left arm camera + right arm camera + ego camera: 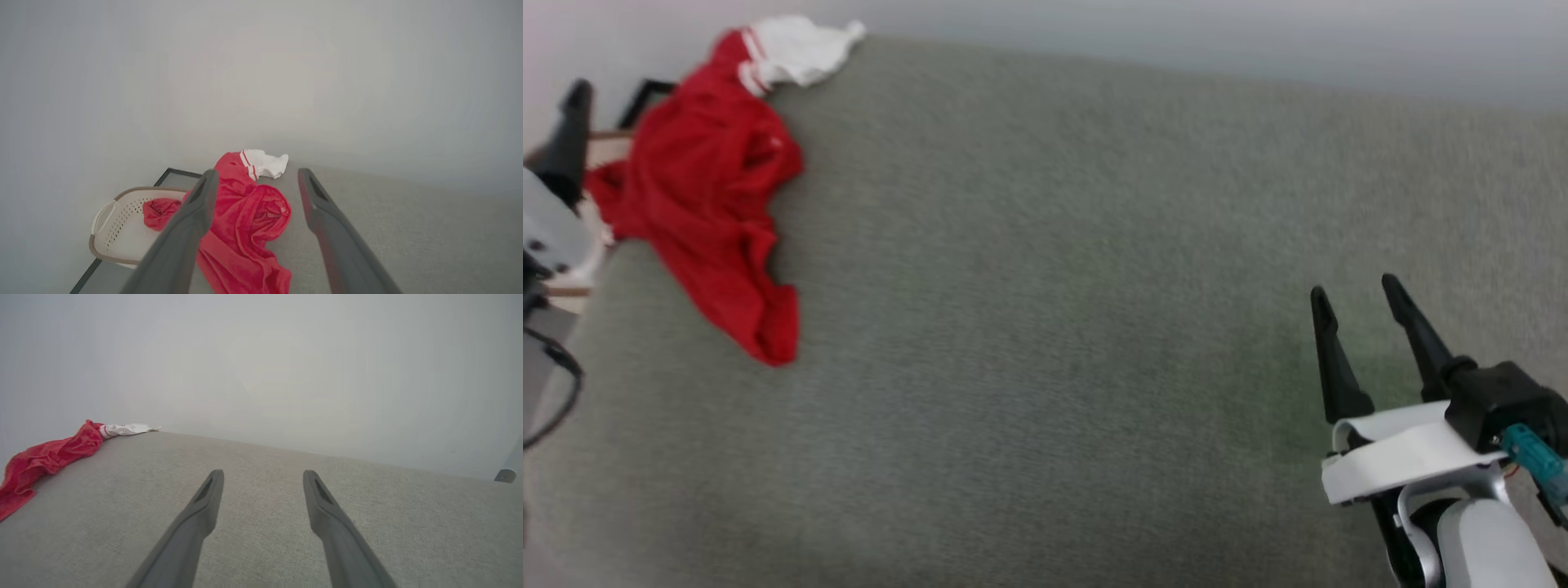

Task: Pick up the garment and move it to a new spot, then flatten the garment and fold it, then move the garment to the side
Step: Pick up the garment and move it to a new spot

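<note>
Garment [711,188], a bright red jersey T-shirt, lies crumpled at the upper left of the head view, near the far left corner of the grey fabric-covered counter [1054,327]. Its white sleeve [800,49], edged with red-and-white striped trim, points toward the top of the frame. A red tail of cloth runs down toward the middle left, and some red cloth spills over the counter's left edge. In the left wrist view we look along the left end effector [255,175]. Its two dark fingers are spread wide with nothing between them, and the garment sits in the lower centre of that frame, partly behind the left finger. We cannot tell whether a finger touches the cloth. At the lower left of the same view a cream perforated basket [102,216] stands below the counter's edge, with a smaller red cloth [159,212] in it. Whether that cloth joins the garment behind the finger we cannot tell. The right end effector [1353,288] is at the lower right of the head view, fingers apart and empty, over bare counter and well apart from the garment. In the right wrist view the garment is a low red heap at the left edge of the frame, its white sleeve toward the pale wall [261,355] behind.
</note>
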Robot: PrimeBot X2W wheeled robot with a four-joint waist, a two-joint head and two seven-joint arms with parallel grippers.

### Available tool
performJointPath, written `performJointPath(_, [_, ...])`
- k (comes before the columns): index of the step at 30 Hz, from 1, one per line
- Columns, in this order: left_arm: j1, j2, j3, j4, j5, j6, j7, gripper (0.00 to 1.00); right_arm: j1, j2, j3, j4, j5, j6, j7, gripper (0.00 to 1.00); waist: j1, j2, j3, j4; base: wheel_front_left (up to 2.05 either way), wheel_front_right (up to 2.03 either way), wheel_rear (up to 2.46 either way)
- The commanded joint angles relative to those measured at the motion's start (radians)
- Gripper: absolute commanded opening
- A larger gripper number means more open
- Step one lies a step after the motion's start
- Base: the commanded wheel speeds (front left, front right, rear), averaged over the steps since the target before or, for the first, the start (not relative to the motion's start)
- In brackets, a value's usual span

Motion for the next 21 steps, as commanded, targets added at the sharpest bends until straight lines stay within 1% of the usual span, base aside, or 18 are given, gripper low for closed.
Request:
performJointPath(1, [-0.042, 0.023, 0.005, 0.036, -0.012, -0.002, 0.037, 1.0, -0.025, -0.001, 0.004, -0.02, -0.009, 0.0, 0.005, 1.0, 0.0, 0.0, 0.152, -0.122, 0.0, 0.0, 0.0])
performJointPath(5, [-0.124, 0.055, 0.012, 0.142, -0.04, 0.007, 0.121, 1.0, -0.04, -0.004, 0.0, -0.059, -0.014, 0.0, 0.017, 1.0, 0.0, 0.0, 0.202, -0.15, 0.0, 0.0, 0.0])
performJointPath(7, [-0.157, 0.077, 0.005, 0.19, -0.032, 0.016, 0.152, 1.0, -0.042, -0.007, 0.0, -0.082, -0.013, 0.0, 0.026, 1.0, 0.0, 0.0, 0.225, -0.162, 0.0, 0.0, 0.0])
performJointPath(13, [-0.248, 0.109, -0.018, 0.343, -0.023, 0.038, 0.24, 1.0, -0.056, -0.024, -0.006, -0.156, -0.005, 0.0, 0.061, 1.0, 0.0, 0.0, 0.289, -0.19, 0.0, 0.0, 0.0])
performJointPath(17, [-0.297, 0.114, -0.029, 0.435, -0.02, 0.058, 0.276, 1.0, -0.051, -0.031, -0.014, -0.203, -0.005, 0.0, 0.086, 1.0, 0.0, 0.0, 0.321, -0.204, 0.0, 0.0, 0.0])
performJointPath(21, [-0.337, 0.114, -0.043, 0.509, -0.015, 0.065, 0.298, 1.0, -0.044, -0.034, -0.02, -0.244, -0.003, 0.0, 0.107, 1.0, 0.0, 0.0, 0.342, -0.212, 0.0, 0.0, 0.0])
